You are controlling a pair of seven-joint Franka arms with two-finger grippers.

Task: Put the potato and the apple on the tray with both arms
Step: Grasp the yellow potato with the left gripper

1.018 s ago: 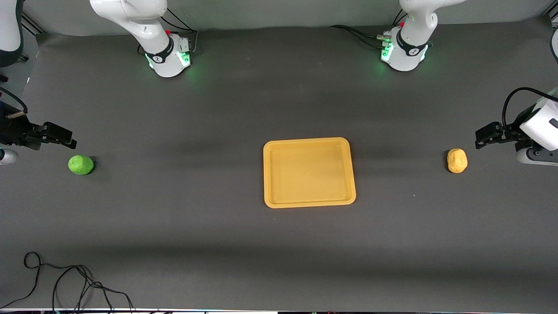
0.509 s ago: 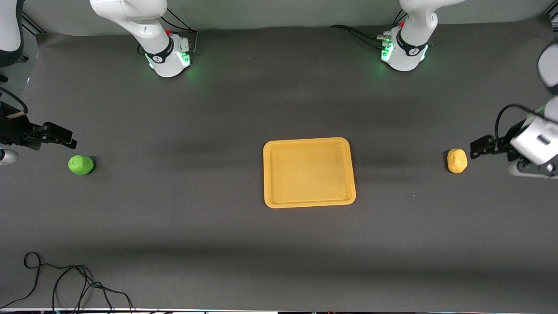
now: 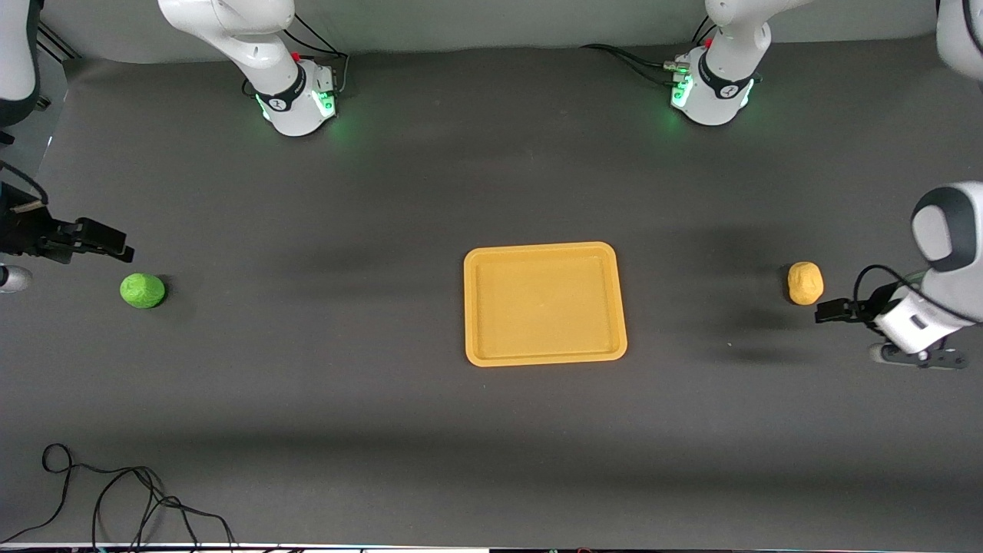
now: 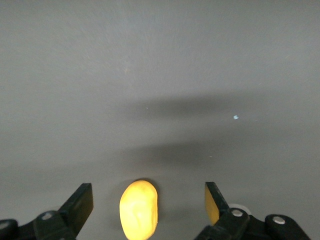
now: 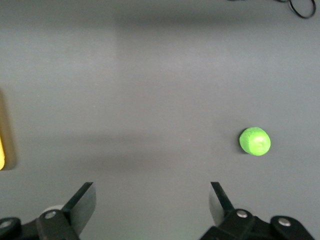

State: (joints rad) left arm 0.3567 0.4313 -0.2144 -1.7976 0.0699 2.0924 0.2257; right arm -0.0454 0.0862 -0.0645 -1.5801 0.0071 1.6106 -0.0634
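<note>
- Dark grey tabletop; loose black cable at its edge nearest the front camera.
- Tray mid-table, nothing on it.
- Potato toward the left arm's end; apple toward the right arm's end, both well apart from the tray.
- Left gripper released, fingers spread, coming down toward the potato.
- Right gripper released, over the tabletop near the apple.

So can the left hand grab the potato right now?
Not yet: the left hand hangs open but still well above the potato, which lies alone on the table with nothing in between.
</note>
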